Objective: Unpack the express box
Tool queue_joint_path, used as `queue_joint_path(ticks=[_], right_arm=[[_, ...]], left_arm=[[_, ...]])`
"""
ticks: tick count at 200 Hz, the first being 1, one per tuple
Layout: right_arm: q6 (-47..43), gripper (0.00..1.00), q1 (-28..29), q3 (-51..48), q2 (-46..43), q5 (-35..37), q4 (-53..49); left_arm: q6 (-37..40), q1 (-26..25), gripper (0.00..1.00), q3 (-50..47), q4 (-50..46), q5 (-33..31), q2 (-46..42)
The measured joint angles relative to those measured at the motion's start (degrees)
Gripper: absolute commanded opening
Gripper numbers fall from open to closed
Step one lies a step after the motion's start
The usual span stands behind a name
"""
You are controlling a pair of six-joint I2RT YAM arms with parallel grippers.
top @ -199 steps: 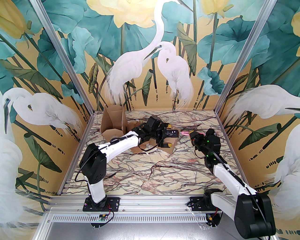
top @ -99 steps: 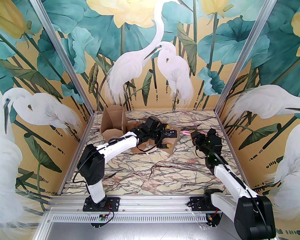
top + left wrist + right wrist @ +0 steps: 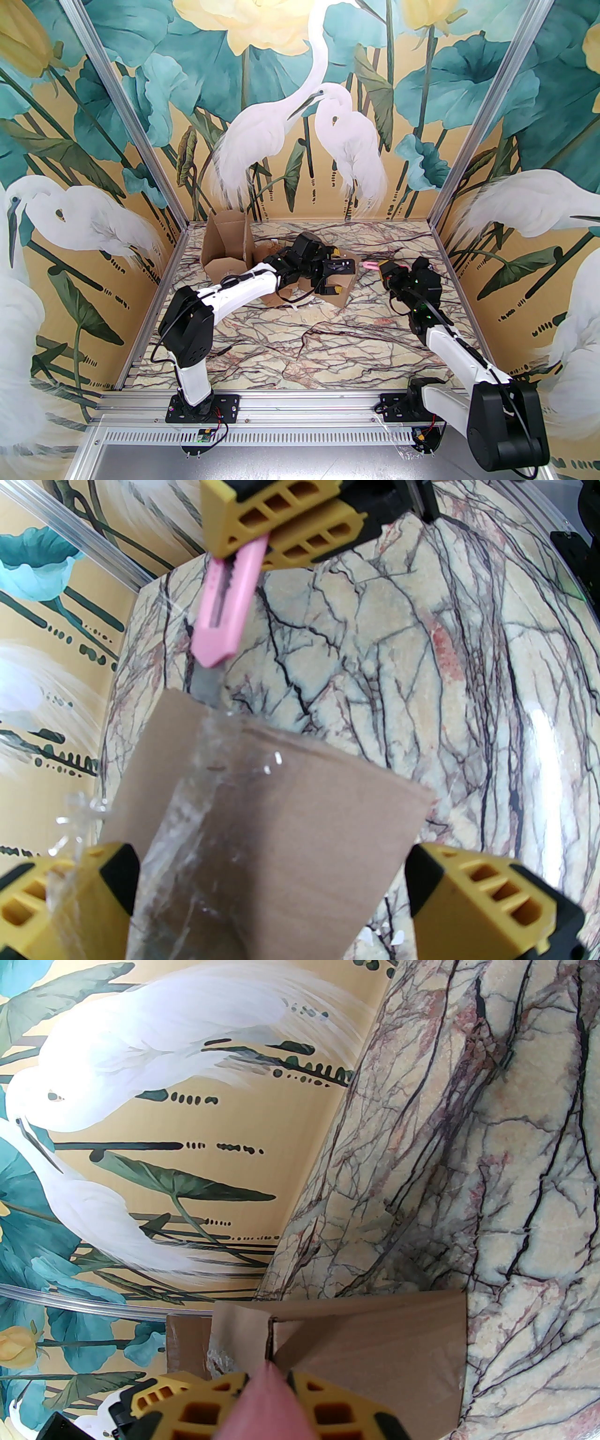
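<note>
left wrist view: box (image 3: 304, 817) lies mid-table between the wide-open fingers of the left gripper (image 3: 281, 897), which grips nothing. right gripper (image 3: 281, 531) is clamped on the knife (image 3: 225, 616), blade (image 3: 206, 688) extended. knife's long axis runs roughly in line with the tape (image 3: 187, 817) seam, tip at the box's far edge. judgement: the cut should run along the seam, toward the left gripper.

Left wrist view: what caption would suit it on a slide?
Right gripper holds a pink utility knife, blade at the edge of the taped cardboard box, open left gripper flanking it.
</note>
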Motion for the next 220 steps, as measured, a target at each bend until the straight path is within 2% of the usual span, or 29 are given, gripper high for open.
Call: queue_joint_path(ticks=[111,122,192,220], right_arm=[[0.61,0.00,-0.11,0.50,1.49,-1.53,0.96],[0.59,0.00,-0.04,0.63,1.46,-3.41,0.76],[-2.95,0.00,-0.13,3.04,0.50,-5.75,-4.39],[-4.76,0.00,-0.44,3.06,-1.05,-5.79,-7.08]], left_arm=[[-2.01,-0.17,0.99,3.06,0.07,-0.37,3.06],[-2.73,-0.17,1.00,3.74,0.63,-1.42,3.54],[-6.29,-0.04,1.00,5.92,-1.92,-1.88,4.72],[-7.23,0.37,0.98,6.01,-2.84,0.37,4.76]])
